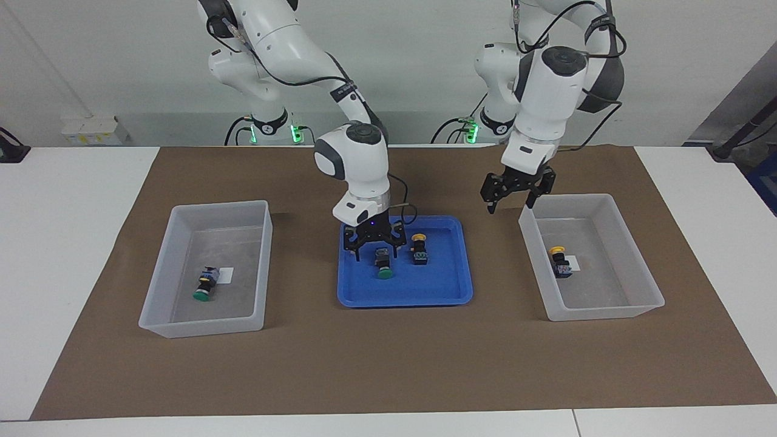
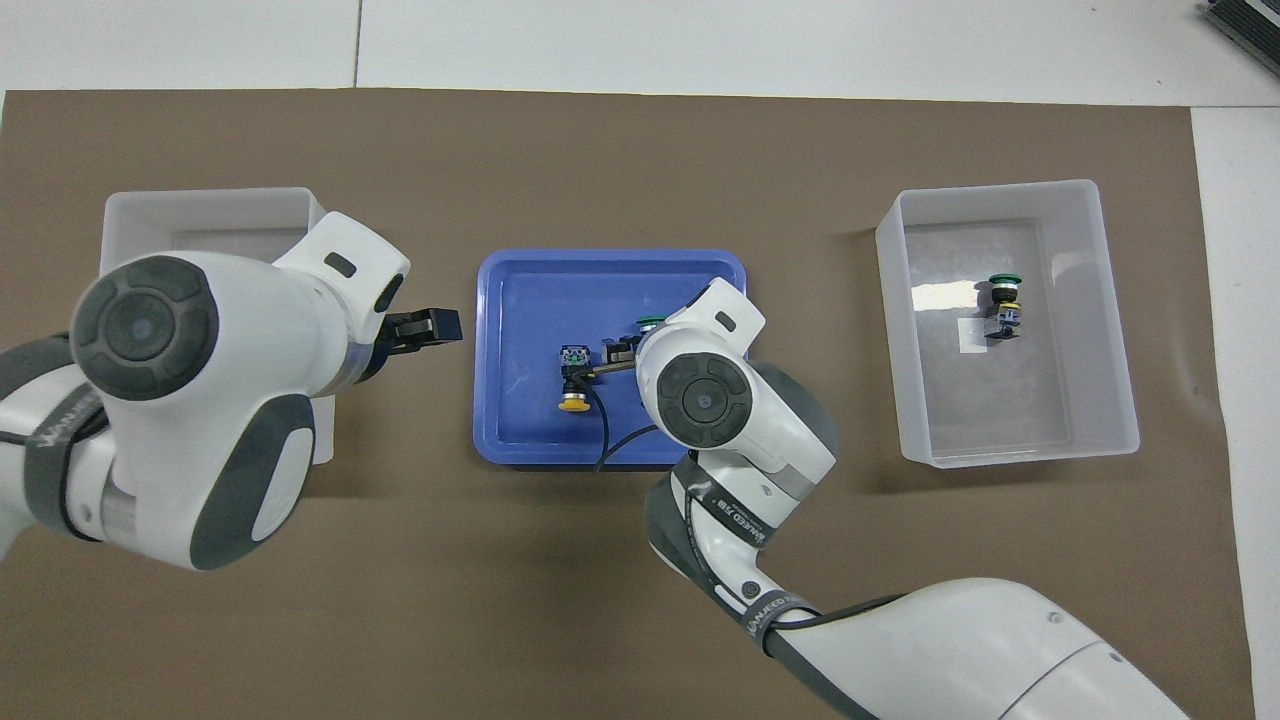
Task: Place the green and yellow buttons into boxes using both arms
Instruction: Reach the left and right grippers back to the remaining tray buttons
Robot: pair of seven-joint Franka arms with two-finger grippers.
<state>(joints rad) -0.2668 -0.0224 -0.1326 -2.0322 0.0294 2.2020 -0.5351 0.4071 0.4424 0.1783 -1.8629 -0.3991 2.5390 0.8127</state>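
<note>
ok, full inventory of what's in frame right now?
green buttons: 2, green caps; one in the blue tray under the right gripper, one in the bin at the right arm's end.
yellow buttons: 2, yellow caps; one in the tray, one in the bin at the left arm's end.
bins: 2, translucent whitish; one at each end.
blue tray: 1, blue, mid-table.
mat: 1, brown, under everything.
right gripper: open, low over the tray's green button.
left gripper: open, over the mat between tray and bin.
</note>
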